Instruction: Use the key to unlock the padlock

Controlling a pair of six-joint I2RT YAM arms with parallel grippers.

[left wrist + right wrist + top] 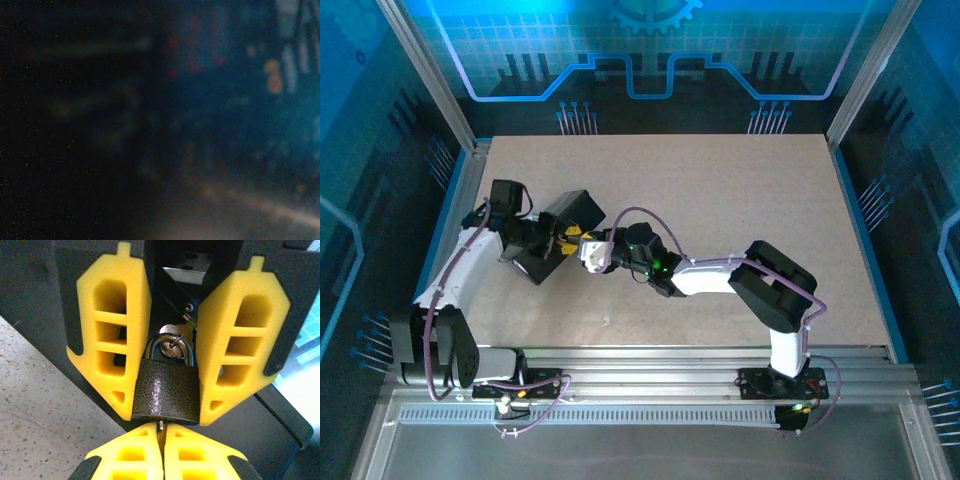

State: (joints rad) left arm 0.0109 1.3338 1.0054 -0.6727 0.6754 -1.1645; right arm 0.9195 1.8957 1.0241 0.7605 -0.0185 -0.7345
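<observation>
The padlock (166,390), a dark speckled body with a silvery shackle (172,346), hangs from the hasp of a dark box (252,427). In the right wrist view the left gripper's yellow fingers (112,350) clamp the padlock body from both sides. My right gripper (161,436) is shut on the key (160,425), a thin silvery sliver whose tip meets the underside of the padlock. In the top view the left gripper (560,243) and right gripper (586,250) meet at the box (575,212). The left wrist view is dark and blurred.
The box lies on a beige speckled table (720,190) at the left. Metal frame posts (470,150) and blue-lit walls enclose the table. An aluminium rail (670,360) runs along the near edge by the arm bases.
</observation>
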